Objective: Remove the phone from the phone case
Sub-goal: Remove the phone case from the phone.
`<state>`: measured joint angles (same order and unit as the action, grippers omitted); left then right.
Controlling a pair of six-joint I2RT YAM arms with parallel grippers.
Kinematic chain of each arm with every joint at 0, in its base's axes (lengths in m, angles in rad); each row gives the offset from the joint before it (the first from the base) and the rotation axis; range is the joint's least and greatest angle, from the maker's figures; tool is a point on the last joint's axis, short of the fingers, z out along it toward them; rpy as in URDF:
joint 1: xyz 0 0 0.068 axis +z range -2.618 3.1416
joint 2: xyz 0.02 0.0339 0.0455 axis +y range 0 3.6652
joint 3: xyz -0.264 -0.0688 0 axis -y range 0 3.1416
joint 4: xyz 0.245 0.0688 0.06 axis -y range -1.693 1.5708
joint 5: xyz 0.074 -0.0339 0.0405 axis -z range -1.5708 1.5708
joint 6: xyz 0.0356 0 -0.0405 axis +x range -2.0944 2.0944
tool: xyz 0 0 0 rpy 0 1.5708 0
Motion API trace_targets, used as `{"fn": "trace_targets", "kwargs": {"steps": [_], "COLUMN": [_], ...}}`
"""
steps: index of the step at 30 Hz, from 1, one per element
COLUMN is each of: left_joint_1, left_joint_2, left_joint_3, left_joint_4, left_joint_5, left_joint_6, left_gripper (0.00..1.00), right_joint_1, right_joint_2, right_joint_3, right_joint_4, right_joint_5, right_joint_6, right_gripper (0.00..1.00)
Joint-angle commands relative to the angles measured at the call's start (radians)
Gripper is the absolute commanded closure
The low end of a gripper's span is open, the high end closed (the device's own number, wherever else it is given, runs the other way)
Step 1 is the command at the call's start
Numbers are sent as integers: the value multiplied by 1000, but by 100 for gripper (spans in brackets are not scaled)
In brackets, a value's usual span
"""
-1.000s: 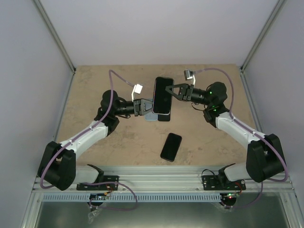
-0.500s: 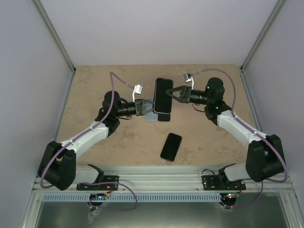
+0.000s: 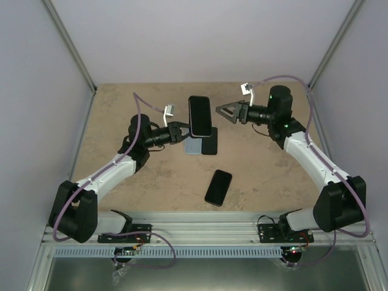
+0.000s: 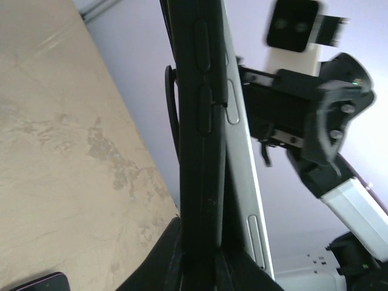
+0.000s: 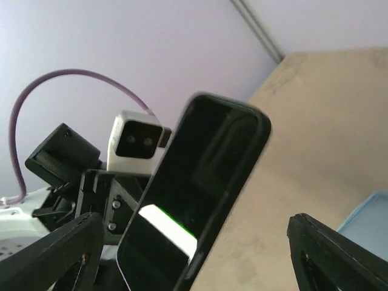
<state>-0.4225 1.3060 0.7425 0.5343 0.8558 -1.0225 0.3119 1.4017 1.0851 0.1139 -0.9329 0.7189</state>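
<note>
Right tool (image 3: 222, 113) withdrew, jaws apart; phone (image 4: 239, 151) partly out of case (image 4: 194, 121).

The top view looks down from above and behind the arm bases, taking in the whole surface (image 3: 254, 170). The left wrist view sits tight against the phone (image 4: 197, 182), edge-on, facing the right wrist camera (image 4: 293, 25). The right wrist view, a little farther off, faces back toward the left wrist camera (image 5: 134, 140). All three share the raised phone.
</note>
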Motion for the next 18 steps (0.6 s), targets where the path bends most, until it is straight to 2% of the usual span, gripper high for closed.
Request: {"fn": "trace_targets", "kwargs": {"steps": [1, 5, 9, 18], "left_joint_1": [25, 34, 35, 53], "left_joint_2": [-20, -19, -18, -9], "left_joint_3": [17, 24, 37, 93], "left_joint_4": [-6, -34, -84, -237], "left_joint_5": [-47, -58, -79, -148], "left_joint_6": [-3, 0, 0, -8], "left_gripper": [100, 100, 100, 100], "right_joint_1": [3, 40, 129, 325], "right_joint_2": [-23, -22, -28, -5], "right_joint_3": [122, 194, 225, 251], "right_joint_4": [-227, -341, -404, -436], "right_joint_5": [93, 201, 343, 636], "right_joint_6": [-287, -486, -649, -908], "right_gripper": [15, 15, 16, 20]}}
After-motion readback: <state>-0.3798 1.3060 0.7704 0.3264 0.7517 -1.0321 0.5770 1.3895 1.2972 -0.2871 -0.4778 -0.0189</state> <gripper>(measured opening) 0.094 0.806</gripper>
